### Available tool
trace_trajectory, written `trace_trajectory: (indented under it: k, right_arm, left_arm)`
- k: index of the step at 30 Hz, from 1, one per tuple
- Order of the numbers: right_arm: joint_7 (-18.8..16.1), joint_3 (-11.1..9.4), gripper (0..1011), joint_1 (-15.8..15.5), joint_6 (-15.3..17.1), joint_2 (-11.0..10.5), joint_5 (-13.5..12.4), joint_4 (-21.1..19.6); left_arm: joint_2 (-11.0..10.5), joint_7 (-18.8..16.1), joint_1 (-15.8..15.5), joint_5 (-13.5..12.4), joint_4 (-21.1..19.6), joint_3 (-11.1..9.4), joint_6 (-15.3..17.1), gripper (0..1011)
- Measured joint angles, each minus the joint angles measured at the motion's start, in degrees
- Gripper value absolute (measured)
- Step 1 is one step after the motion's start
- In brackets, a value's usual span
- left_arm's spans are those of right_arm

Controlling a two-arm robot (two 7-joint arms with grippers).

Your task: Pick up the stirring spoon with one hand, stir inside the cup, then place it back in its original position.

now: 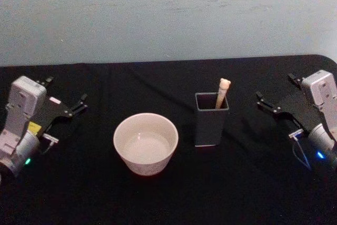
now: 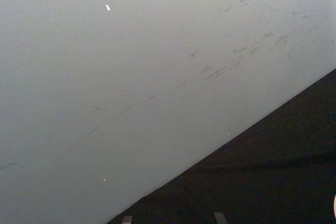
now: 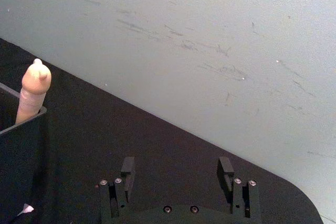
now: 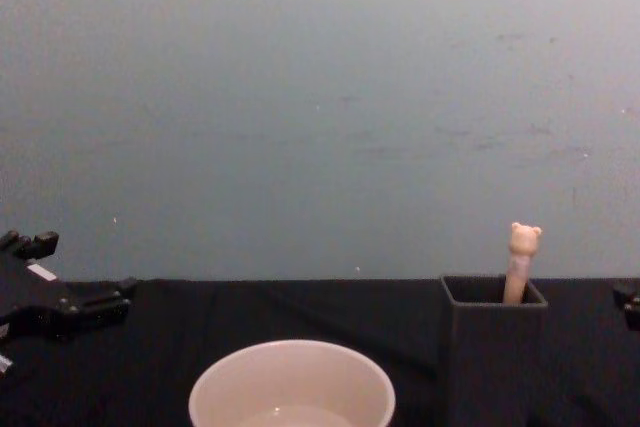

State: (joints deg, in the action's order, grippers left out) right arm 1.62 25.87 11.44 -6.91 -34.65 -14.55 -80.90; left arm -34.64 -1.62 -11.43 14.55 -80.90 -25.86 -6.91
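The stirring spoon (image 1: pixel 224 90) stands in the dark square holder (image 1: pixel 211 125), its bear-topped handle poking above the rim, just right of the cup (image 1: pixel 146 143) on the black tabletop (image 1: pixel 253 183). The left hand (image 1: pixel 67 119) sits at the far left and the right hand (image 1: pixel 276 115) at the far right, both with fingers spread, pinching nothing, well apart from the things.

Two robot arms with pale grey housings and black grippers.
Each arm ends in a boxy grey casing and a flat black two-fingered claw. The arm of the left gripper (image 1: pixel 66 93) carries a yellow label (image 1: pixel 34 127) and a green light (image 1: pixel 26 160). The right gripper (image 3: pixel 176 174) has silver screws (image 3: pixel 103 182), and its arm has a blue light (image 1: pixel 318 155) and a thin cable (image 1: pixel 301 157).
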Motion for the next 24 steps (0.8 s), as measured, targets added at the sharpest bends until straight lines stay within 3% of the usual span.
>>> trace_trajectory:
  k: [24]
  right_arm:
    - [0.00,0.00,1002,0.00,0.01,0.00,0.00,0.00]
  left_arm:
    - [0.00,0.00,0.00,0.00,0.00,0.00,0.00,1001]
